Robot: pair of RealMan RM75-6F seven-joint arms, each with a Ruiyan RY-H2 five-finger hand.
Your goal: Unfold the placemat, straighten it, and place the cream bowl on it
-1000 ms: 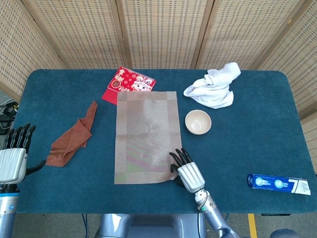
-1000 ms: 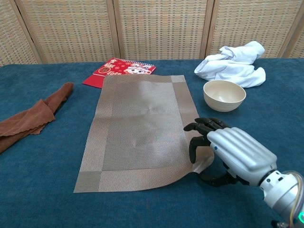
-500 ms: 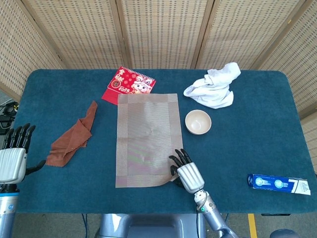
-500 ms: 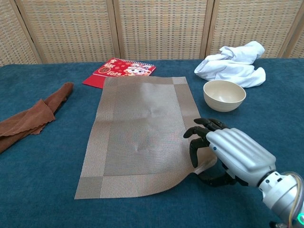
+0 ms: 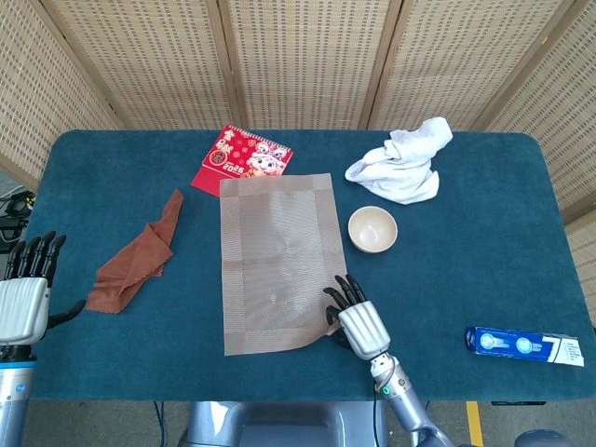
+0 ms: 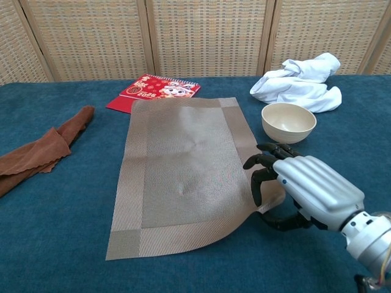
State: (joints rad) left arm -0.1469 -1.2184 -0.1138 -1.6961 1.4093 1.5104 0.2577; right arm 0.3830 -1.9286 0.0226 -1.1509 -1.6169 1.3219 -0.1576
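The brownish woven placemat (image 5: 275, 261) (image 6: 183, 171) lies unfolded in the middle of the blue table, slightly skewed, its near right corner lifted. My right hand (image 5: 358, 321) (image 6: 305, 189) pinches that corner, fingers on top of the mat's right edge and thumb under it. The cream bowl (image 5: 372, 229) (image 6: 288, 122) stands upright on the bare table just right of the mat, a short way beyond the right hand. My left hand (image 5: 26, 298) hangs at the far left table edge, fingers apart, holding nothing; the chest view does not show it.
A red booklet (image 5: 242, 158) (image 6: 153, 91) lies partly under the mat's far left corner. A white cloth (image 5: 400, 163) (image 6: 302, 76) is heaped behind the bowl. A brown cloth (image 5: 135, 261) (image 6: 36, 149) lies left of the mat. A blue box (image 5: 523, 345) sits near the front right.
My right hand has moved a little to the right with the mat's corner, so the mat's near end has swung rightward. Bowl and left hand have not moved.
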